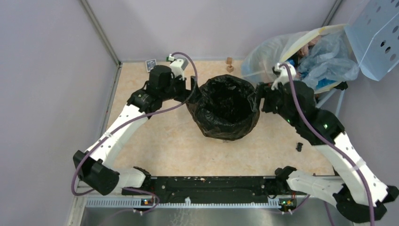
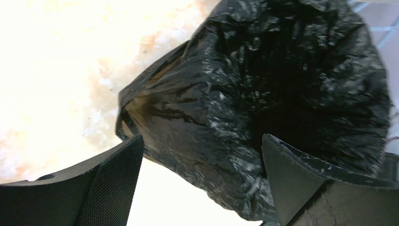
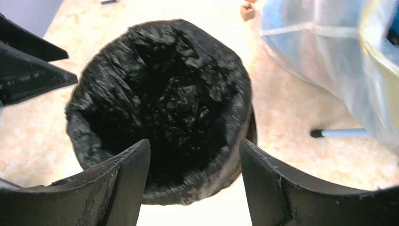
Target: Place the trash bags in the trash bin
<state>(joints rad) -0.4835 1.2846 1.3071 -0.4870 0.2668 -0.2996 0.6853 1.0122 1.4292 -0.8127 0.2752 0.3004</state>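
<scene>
The trash bag [image 1: 227,106] sat mid-bench, its glossy black film lining the trash bin [image 3: 252,131] and folded down over the rim, so almost none of the bin's wall showed. The left tool [image 2: 202,141] stood at the bag's left side, jaws spread wide, with wrinkled film filling the view beyond the gap and nothing pinched. The right tool [image 3: 194,146] stood at the bag's right side, above the rim, jaws also spread and holding nothing. A translucent sack [image 1: 301,56] lay far right on the bench [image 1: 160,146].
</scene>
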